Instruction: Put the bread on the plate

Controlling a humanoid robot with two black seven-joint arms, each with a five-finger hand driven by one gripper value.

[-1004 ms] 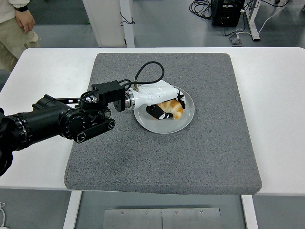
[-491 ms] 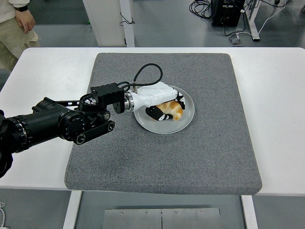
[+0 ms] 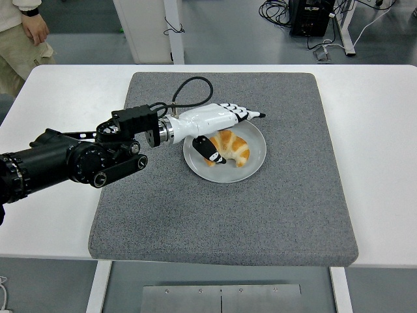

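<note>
Bread (image 3: 231, 148) lies on the plate (image 3: 256, 160), just under my left hand (image 3: 218, 120). Fingers (image 3: 251, 115) spread wide, holding nothing. Placement looks done; only withdrawal remains.

grey mat (image 3: 260, 215) lies flat on white table (image 3: 378, 130), covering most of its middle. person (image 3: 23, 39) stands at top left beyond table's far corner, one hand (image 3: 34, 27) hanging. black cables (image 3: 277, 10) on floor at top, near a dark box (image 3: 311, 16).
</note>
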